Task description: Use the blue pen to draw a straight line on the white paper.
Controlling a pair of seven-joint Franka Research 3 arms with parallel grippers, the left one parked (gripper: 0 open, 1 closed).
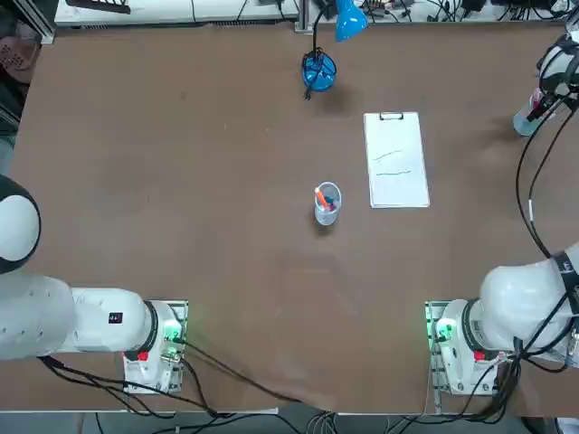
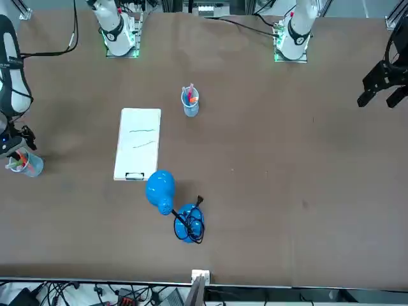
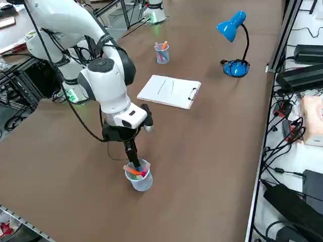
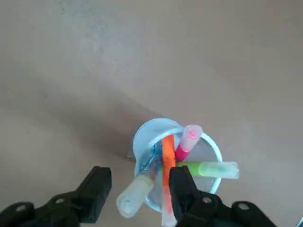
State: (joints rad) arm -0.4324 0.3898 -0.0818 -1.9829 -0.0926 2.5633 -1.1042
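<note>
Clear plastic cup (image 4: pixel 177 165) of pens directly beneath the right gripper (image 4: pixel 137 189), fingers apart and holding nothing; only the wrist view shows an orange pen (image 4: pixel 167 177) between them.

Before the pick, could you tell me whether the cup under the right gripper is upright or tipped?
Upright: the cup stands on its base, pens poking out its open top, below the right gripper.

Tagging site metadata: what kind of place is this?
Probably a robotics lab: two robot arms bolted to a brown table, cable clutter and electronics along its edges, staged props like a clipboard and blue desk lamp.
</note>
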